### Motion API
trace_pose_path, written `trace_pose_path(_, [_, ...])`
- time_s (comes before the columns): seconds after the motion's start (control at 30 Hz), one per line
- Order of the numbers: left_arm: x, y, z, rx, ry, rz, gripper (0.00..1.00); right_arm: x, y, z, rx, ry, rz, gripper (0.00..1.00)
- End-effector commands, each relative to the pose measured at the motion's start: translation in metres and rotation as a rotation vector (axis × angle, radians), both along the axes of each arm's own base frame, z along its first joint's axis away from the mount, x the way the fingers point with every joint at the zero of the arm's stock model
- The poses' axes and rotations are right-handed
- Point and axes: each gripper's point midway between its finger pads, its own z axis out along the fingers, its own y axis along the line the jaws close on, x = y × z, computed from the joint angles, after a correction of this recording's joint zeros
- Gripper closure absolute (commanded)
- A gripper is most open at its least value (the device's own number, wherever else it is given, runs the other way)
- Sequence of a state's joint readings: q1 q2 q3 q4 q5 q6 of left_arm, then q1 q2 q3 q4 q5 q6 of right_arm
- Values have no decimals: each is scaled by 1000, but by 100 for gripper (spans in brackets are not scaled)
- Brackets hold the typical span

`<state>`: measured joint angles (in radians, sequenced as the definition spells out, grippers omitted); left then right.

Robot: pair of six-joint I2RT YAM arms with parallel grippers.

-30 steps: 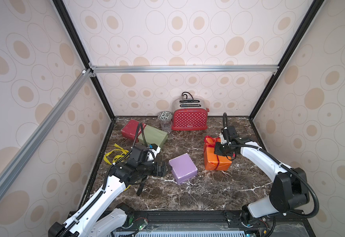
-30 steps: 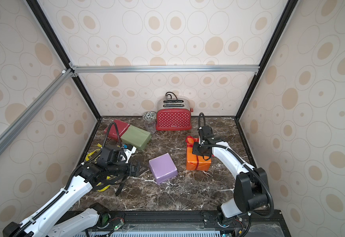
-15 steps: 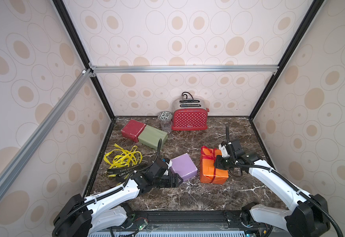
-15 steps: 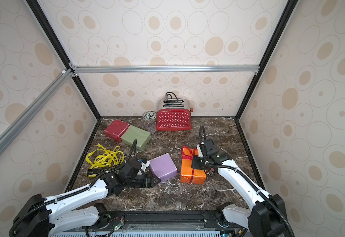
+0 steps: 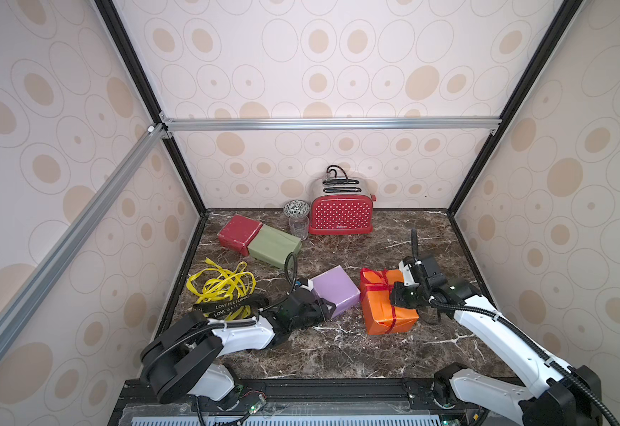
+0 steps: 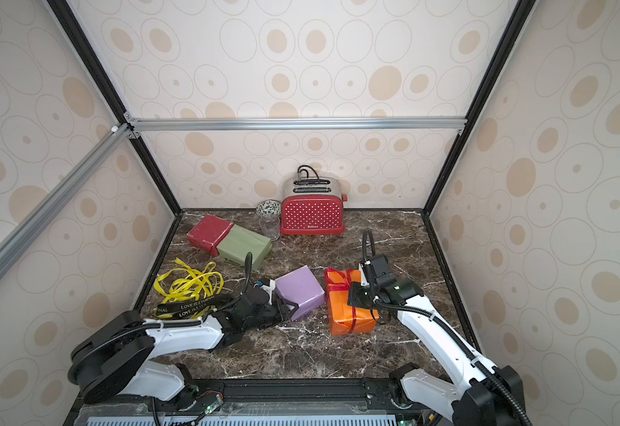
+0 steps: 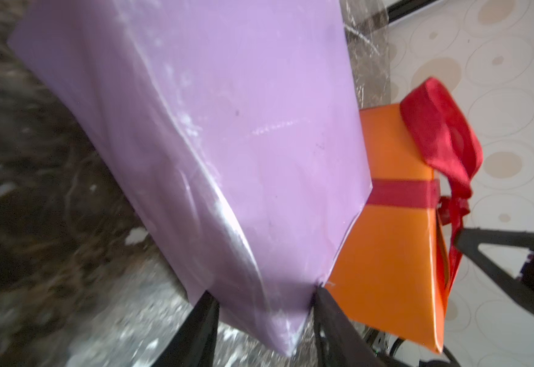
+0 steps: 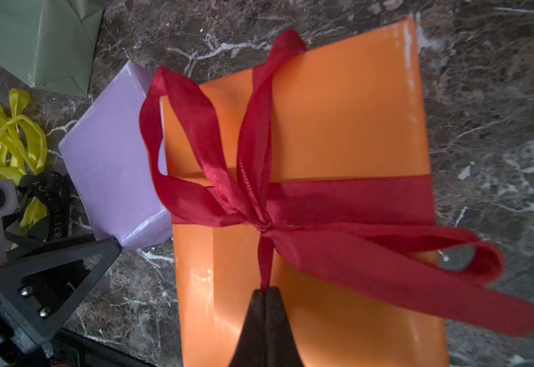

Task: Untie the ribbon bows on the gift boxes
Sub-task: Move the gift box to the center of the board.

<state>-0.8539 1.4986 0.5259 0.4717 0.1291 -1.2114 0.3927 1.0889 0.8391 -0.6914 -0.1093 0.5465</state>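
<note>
Reaching low across the table (image 5: 338, 354), left fingers (image 7: 202, 324) pinch the lilac box (image 7: 227, 127) corner; right arm's bent over the orange box (image 8: 338, 111), right fingers (image 8: 256, 317) squeezed shut on the red ribbon (image 8: 338, 203) tail.

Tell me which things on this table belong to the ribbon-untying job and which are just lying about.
Job: orange box, red ribbon bow still tied on it, lilac box, dark red box, olive green box, loose yellow ribbons, black ribbon.
Lying about: toaster, patterned bowl, clear glass.
</note>
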Motion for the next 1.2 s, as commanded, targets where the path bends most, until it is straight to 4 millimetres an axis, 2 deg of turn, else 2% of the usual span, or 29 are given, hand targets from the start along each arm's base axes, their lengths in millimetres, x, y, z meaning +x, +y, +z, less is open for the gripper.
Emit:
trace_pose_path(0.0, [35, -28, 28, -110, -84, 70, 51, -1, -14, -6, -45, 0, -70, 100])
trace_pose_path(0.13, [69, -48, 34, -15, -147, 83, 51, -2, -18, -6, -58, 2, -81, 100])
trace_pose_path(0.27, [101, -67, 32, 1, -153, 73, 51, -5, -21, -6, -62, 3, -83, 100])
trace_pose_path(0.37, [127, -83, 31, -21, -149, 51, 51, -7, -17, -6, -44, 4, -68, 100])
trace_pose_path(0.43, [143, -93, 31, -20, -142, 25, 49, -8, -7, -4, -1, 3, -31, 100])
trace_pose_path(0.53, [156, -100, 41, 18, -170, -1, 49, -9, 12, -2, 83, 9, 49, 100])
trace_pose_path(0.67, [160, -101, 68, 64, -209, -23, 42, -11, 22, -5, 84, 28, 96, 100])
trace_pose_path(0.77, [152, -86, 92, 103, -247, -17, 30, -13, 40, -1, 132, 23, 156, 100])
trace_pose_path(0.9, [136, -40, 129, 218, -312, 52, 15, -14, 70, 10, 135, -14, 252, 100])
trace_pose_path(1.07, [113, 14, 174, 317, -388, 130, 11, -9, 108, 21, 155, -29, 325, 100])
trace_pose_path(1.17, [99, 38, 191, 332, -418, 168, 11, -5, 134, 25, 151, -45, 384, 100])
